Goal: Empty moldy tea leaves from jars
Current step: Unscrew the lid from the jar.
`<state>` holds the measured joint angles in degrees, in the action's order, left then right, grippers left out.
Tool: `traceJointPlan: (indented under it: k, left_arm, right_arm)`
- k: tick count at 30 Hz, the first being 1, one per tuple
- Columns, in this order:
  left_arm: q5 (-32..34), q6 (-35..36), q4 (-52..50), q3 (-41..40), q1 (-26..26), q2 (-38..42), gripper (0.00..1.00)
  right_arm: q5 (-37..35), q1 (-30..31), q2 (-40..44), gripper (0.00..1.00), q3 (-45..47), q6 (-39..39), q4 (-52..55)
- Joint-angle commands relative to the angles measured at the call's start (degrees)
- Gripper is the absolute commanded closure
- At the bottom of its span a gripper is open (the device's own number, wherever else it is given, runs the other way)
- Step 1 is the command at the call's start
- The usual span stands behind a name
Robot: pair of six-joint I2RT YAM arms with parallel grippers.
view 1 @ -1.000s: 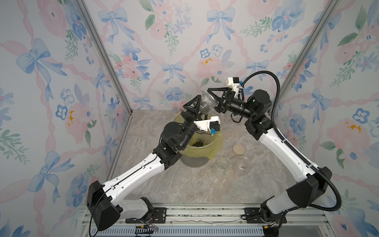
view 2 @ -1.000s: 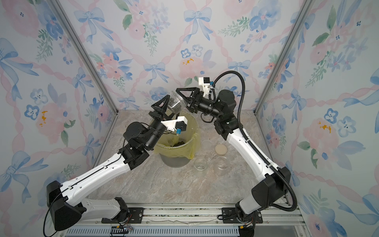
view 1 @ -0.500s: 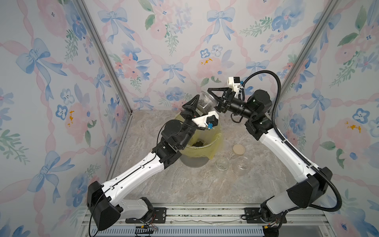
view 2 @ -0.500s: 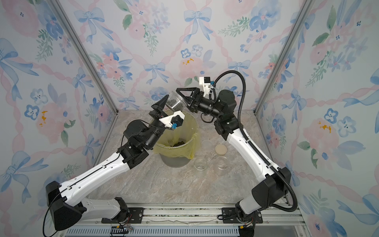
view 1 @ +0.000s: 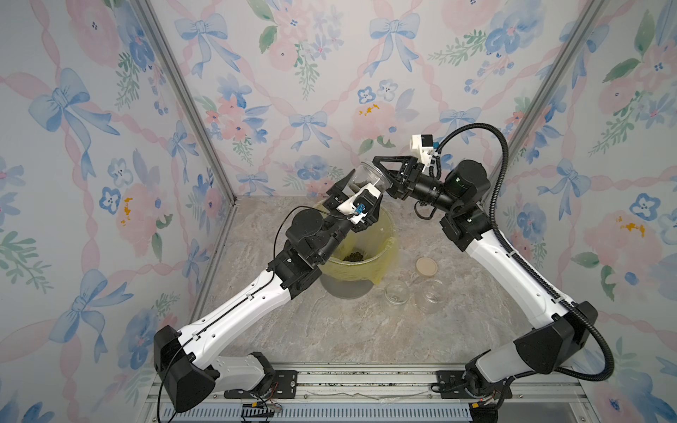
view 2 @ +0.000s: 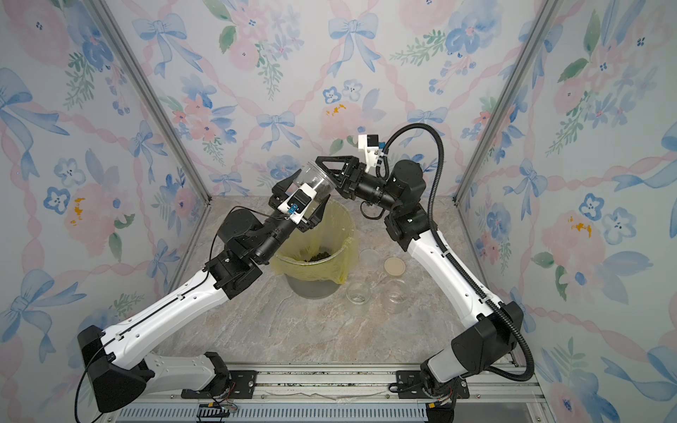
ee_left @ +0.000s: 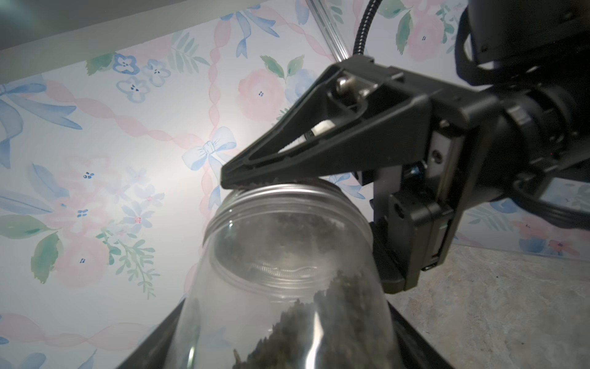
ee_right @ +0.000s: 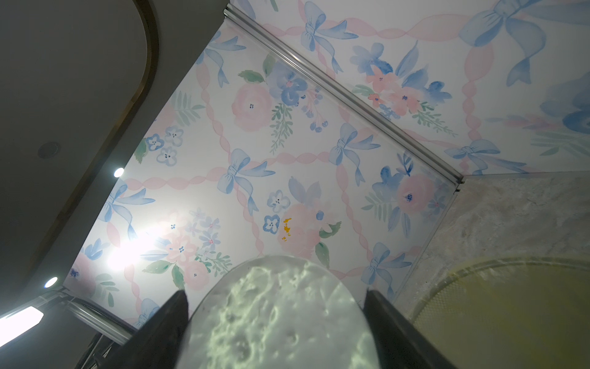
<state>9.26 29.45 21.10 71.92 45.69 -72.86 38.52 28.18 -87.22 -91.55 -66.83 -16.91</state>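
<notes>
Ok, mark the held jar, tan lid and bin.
Held jar [view 1: 368,175], in a top view, its clear wall.
Tan lid [view 1: 426,266], in a top view, disc centre.
Bin [view 1: 344,288], in a top view, front wall.

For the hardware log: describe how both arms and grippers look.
The left arm and right arm have white shells with black joints and bases. The left gripper and right gripper are black with triangular open-framed fingers. A black ribbed hose loops along the right arm; a thin black cable runs by the left.
</notes>
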Motion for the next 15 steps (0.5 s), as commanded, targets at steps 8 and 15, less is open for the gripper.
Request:
traceJointPlan:
  k: [8,15]
  left_arm:
    - [-14.1,-24.9,2.6,2.2,-5.6,2.3,0.6]
    - [-20.2,-33.3,2.9,2.3,-8.9,2.0,0.6]
  right_arm:
    - [5.7,0.5,1.2,0.22,-0.8,3.7,0.2]
    - [5.8,0.2,1.7,0.22,-0.5,5.3,-1.1]
